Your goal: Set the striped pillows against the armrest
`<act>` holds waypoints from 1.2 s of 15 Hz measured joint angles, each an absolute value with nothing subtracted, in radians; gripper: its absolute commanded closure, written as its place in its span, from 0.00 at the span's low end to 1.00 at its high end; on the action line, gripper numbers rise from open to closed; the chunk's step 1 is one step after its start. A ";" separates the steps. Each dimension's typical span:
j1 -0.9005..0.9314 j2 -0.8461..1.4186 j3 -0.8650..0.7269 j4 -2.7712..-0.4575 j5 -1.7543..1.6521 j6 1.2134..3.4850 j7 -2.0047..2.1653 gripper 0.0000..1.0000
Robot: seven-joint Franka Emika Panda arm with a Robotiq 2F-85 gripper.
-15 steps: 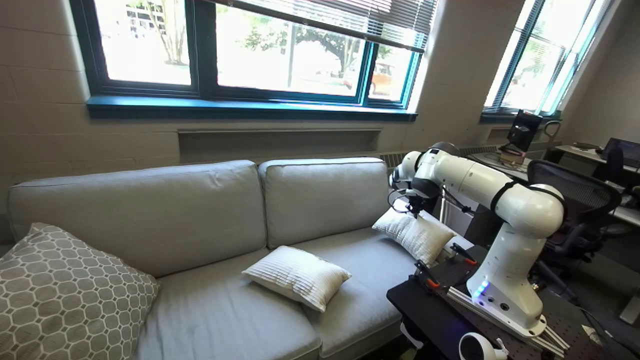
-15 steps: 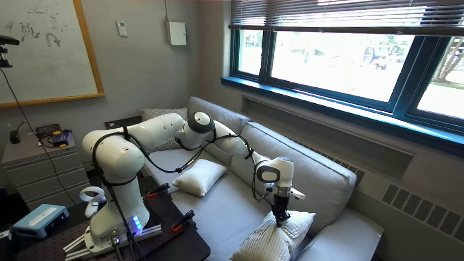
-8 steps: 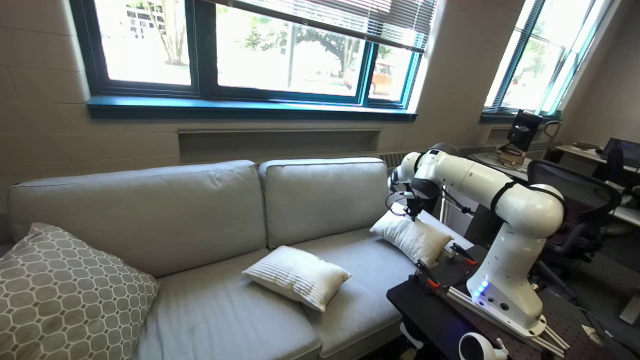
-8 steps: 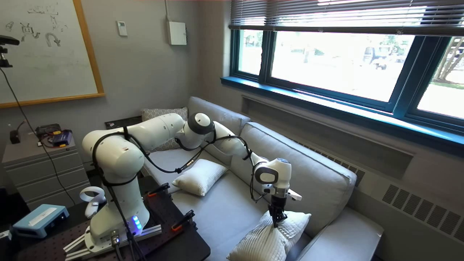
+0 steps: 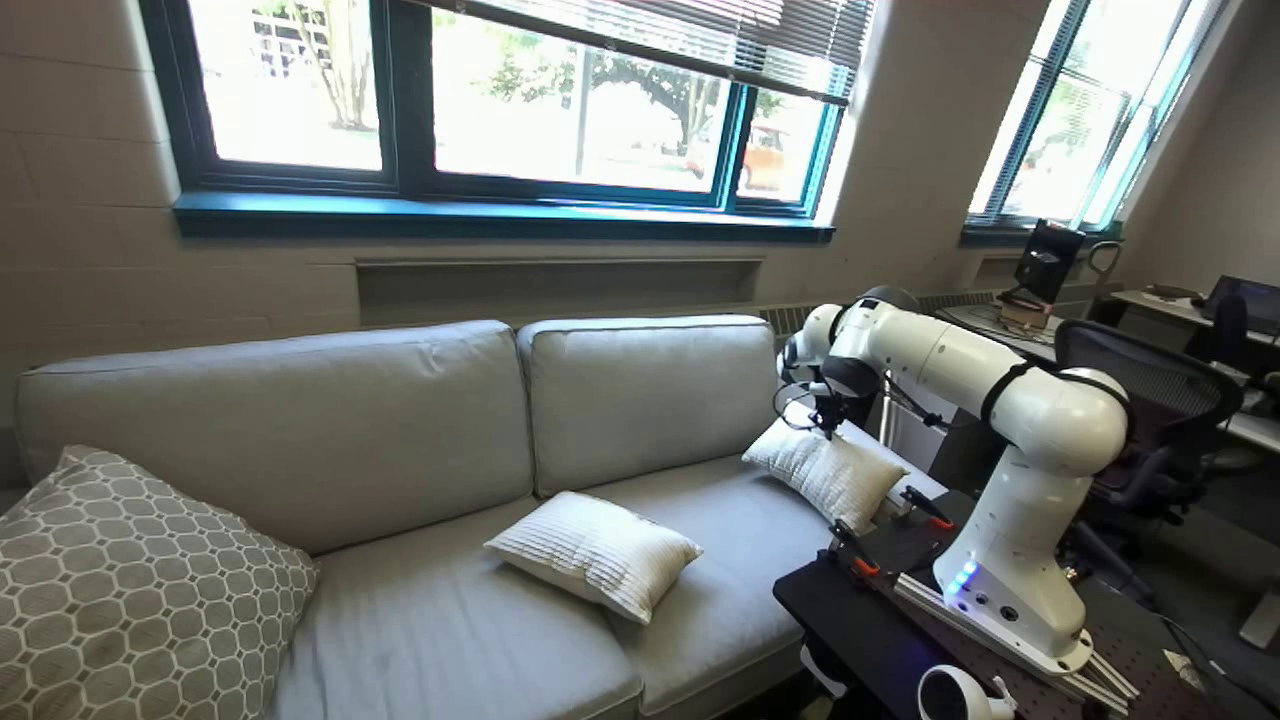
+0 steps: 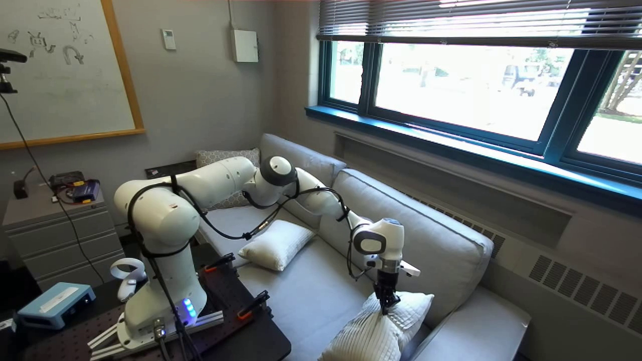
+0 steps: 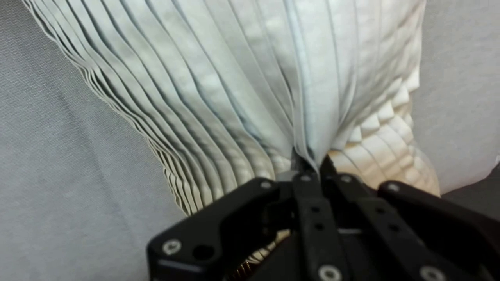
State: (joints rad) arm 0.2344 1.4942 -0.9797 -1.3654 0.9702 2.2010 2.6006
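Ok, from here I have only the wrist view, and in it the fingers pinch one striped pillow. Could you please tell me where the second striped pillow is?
Observer: The other pillow lies near the middle of the sofa; both exterior views show it.
Operator: Thank you. And the held pillow, at which part of the sofa is it?
Observer: At one end: in an exterior view it is beside the armrest. Whether they touch, I cannot tell.
Operator: Understood. Is there something at the opposite end?
Observer: Yes, a grey lattice cushion, visible in both exterior views.
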 measured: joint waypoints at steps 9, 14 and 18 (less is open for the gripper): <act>0.216 1.493 -0.978 -1.322 0.970 2.201 2.601 0.10; 0.158 1.483 -0.896 -1.189 0.885 2.211 2.596 0.00; 0.097 1.452 -0.696 -0.991 0.756 2.229 2.595 0.00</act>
State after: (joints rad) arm 0.0970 1.4525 -0.6958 -0.9912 0.7563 2.2289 2.5948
